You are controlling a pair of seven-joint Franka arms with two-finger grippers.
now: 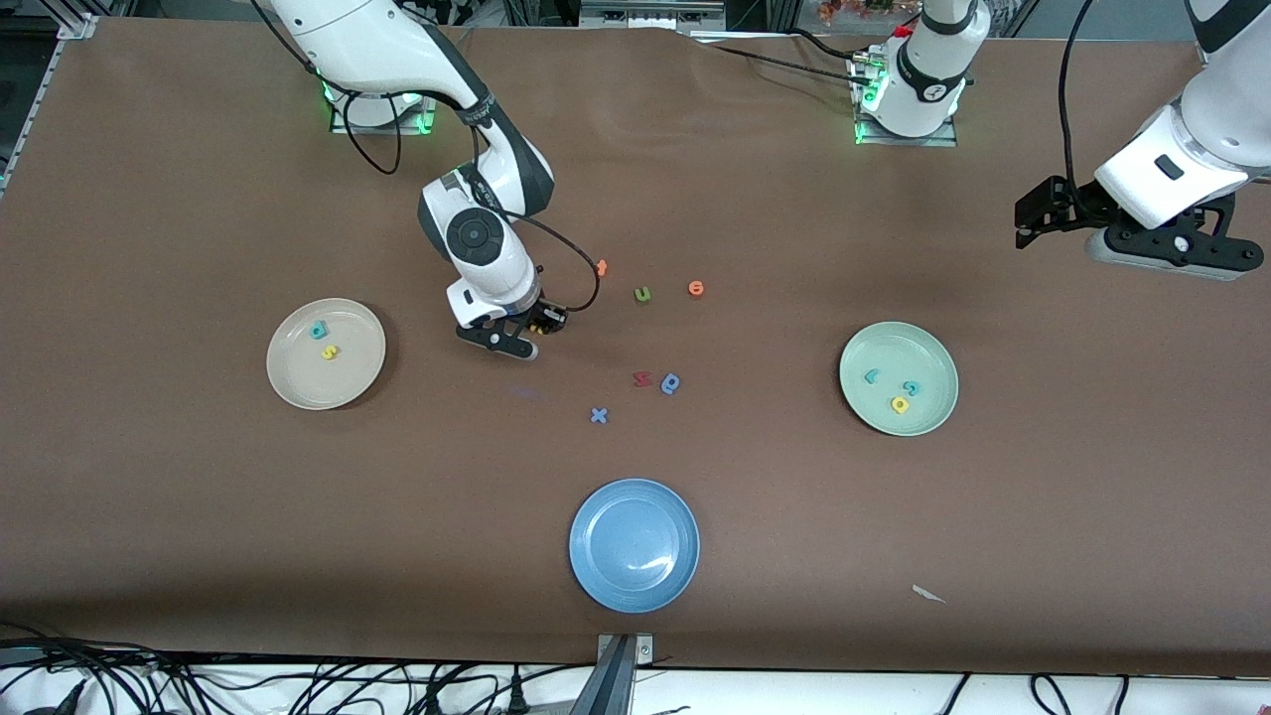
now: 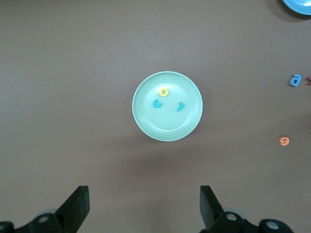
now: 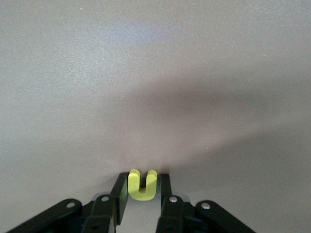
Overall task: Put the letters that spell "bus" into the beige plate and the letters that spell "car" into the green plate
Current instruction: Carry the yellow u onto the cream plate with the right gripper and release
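My right gripper [image 1: 511, 343] is down at the table near the middle, beside the beige plate [image 1: 288, 382]. In the right wrist view its jaws [image 3: 141, 180] are closing on a yellow u [image 3: 142, 189], one finger on each side. The front view shows a bit of the u between the fingers. A teal b [image 1: 319, 330] and a yellow s [image 1: 330, 352] lie in the beige plate. The green plate [image 1: 874, 343] [image 2: 160, 126] holds a teal c [image 2: 157, 103], a yellow a [image 2: 164, 91] and a teal r [image 2: 180, 106]. My left gripper [image 1: 1025, 223] [image 2: 144, 204] waits open, raised at the left arm's end.
Loose letters lie mid-table: an orange t [image 1: 601, 267], an olive-green u [image 1: 642, 294], an orange e [image 1: 695, 288], a red z [image 1: 641, 378], a blue a [image 1: 671, 383] and a blue x [image 1: 598, 415]. A blue plate [image 1: 634, 544] sits nearer the front camera.
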